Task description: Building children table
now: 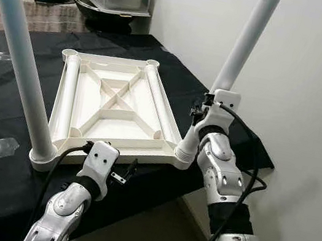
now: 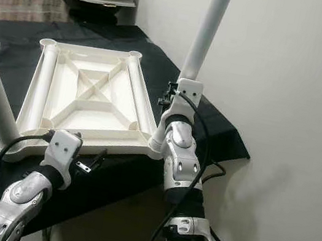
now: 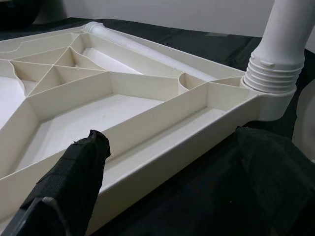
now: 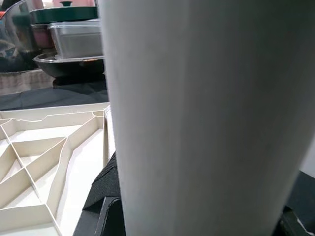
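White tabletop [image 1: 113, 109] upside down on black surface [image 1: 0, 111]; right hand [image 1: 201, 112] grips near-right leg [image 1: 238, 53]; left hand [image 1: 128, 172] open, near edge.

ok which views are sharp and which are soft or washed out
Left and right eye views: sharp, evenly lit; the right gripper casts a soft shadow on the wall. Left wrist view: tabletop crisp, near finger soft. Right wrist view: table leg blurred, pale.

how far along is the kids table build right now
About halfway. Done: the near-left leg stands upright in its corner of the upside-down tabletop. In hand: the right gripper holds the near-right leg at its socket. Left: two loose legs lie inside the tabletop; far sockets are unfilled.
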Robot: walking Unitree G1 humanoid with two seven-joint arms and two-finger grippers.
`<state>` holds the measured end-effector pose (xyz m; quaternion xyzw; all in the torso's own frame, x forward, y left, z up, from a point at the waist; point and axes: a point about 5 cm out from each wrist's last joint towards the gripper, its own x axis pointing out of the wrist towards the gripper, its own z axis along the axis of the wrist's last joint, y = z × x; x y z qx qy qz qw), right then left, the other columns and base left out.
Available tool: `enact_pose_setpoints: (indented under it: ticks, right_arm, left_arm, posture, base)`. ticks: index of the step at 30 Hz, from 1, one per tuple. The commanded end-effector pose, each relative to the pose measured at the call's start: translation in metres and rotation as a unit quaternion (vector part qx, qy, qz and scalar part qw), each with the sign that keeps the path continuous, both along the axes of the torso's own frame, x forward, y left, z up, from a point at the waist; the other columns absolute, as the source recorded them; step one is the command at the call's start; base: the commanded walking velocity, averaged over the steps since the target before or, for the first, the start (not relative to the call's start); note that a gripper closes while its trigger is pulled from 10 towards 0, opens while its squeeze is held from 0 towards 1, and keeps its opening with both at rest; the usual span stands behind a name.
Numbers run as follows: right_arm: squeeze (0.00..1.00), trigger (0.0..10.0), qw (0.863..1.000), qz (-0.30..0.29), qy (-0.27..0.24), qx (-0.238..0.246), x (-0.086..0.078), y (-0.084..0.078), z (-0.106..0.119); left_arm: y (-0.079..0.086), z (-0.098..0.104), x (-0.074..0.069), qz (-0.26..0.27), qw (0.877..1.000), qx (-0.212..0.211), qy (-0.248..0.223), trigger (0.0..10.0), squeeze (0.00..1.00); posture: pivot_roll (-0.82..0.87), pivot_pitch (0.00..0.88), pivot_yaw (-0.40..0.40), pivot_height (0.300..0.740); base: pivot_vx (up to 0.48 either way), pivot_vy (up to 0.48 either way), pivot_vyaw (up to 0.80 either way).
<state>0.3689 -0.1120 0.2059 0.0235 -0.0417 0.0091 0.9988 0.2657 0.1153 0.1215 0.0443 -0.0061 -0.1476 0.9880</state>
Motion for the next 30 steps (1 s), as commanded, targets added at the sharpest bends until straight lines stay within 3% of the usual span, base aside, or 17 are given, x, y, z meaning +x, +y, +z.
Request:
enact_pose_setpoints:
  ticks: [1, 30]
  right_arm:
    - [0.00, 10.0, 1.000, -0.003, 0.014, -0.008, -0.0018, -0.0008, -0.0076]
    - [0.00, 10.0, 1.000, 0.002, 0.003, -0.013, -0.0016, 0.0006, -0.0037]
  left_arm:
    - [-0.0009, -0.0024, 0.0004, -0.005, 1.000, 0.004, 0.003, 10.0, 0.00]
    - [-0.0032, -0.0034, 0.0009, -0.007, 1.000, 0.004, 0.004, 10.0, 0.00]
  posture:
    - [0.00, 0.000, -0.096, 0.740]
    - [0.00, 0.000, -0.098, 0.740]
  base:
    - [0.000, 0.000, 0.00]
    - [0.000, 0.000, 0.00]
